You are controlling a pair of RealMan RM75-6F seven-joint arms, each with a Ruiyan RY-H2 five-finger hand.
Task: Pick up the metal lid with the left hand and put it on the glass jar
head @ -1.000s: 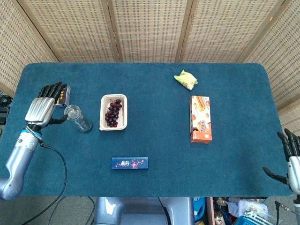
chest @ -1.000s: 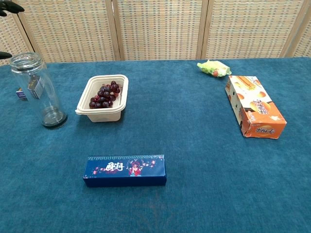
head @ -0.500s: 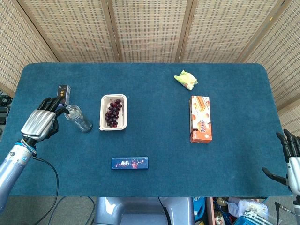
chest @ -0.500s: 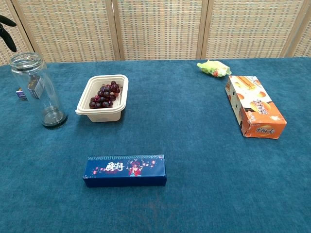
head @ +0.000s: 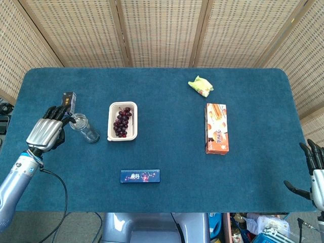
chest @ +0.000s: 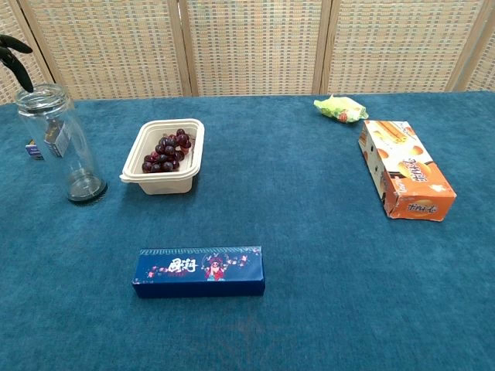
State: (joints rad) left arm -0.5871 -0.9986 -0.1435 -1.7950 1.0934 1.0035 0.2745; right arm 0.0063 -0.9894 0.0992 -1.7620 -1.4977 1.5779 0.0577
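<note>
The glass jar (head: pixel 84 127) (chest: pixel 62 144) stands upright on the blue table's left side. Its mouth shows only a pale glass rim, and I see no metal lid on it or anywhere on the cloth. My left hand (head: pixel 46 131) hovers just left of the jar, back up, dark fingers bent toward the jar's top. Only its fingertips (chest: pixel 17 63) show in the chest view, above and left of the jar. Whatever lies under the palm is hidden. My right hand (head: pixel 315 172) hangs off the table's right edge, fingers apart and holding nothing.
A small dark box (head: pixel 68 101) lies behind the jar. A tray of grapes (head: pixel 122 121) sits right of the jar, a long blue box (head: pixel 140 176) near the front edge. An orange snack box (head: pixel 216 128) and a green packet (head: pixel 200 85) lie on the right.
My left hand drew back from over the small dark box toward the table's front left, uncovering the box, then crept slightly back toward the jar. The jar has not moved.
</note>
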